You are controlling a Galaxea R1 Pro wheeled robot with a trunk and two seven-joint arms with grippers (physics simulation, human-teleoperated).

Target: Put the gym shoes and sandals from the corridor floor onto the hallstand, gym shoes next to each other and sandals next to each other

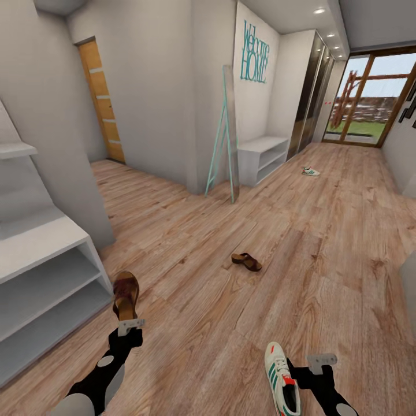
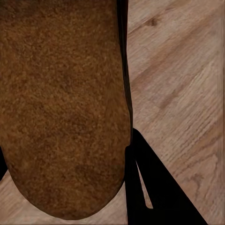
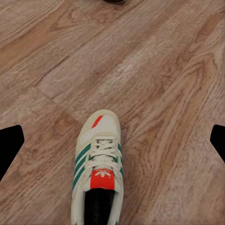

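Your left claw [image 1: 130, 327] is clamped on one sandal [image 1: 125, 294], carried clear of the corridor floor [image 1: 231, 312] for the hallstand [image 1: 40, 277] just beside it; your right claw [image 3: 112, 140] hangs apart around a gym shoe [image 3: 98, 173] (apparently not gripped); the other sandal [image 1: 247, 261] and the other gym shoe [image 1: 310, 171] lie well ahead.

My hallstand [image 1: 40, 248] shelves gape open at left — bare corridor floor [image 1: 323, 242] ahead, one sandal [image 1: 247, 261] lying mid-path.

White green-striped gym shoe [image 3: 97, 168]; brown sandal [image 1: 125, 293].
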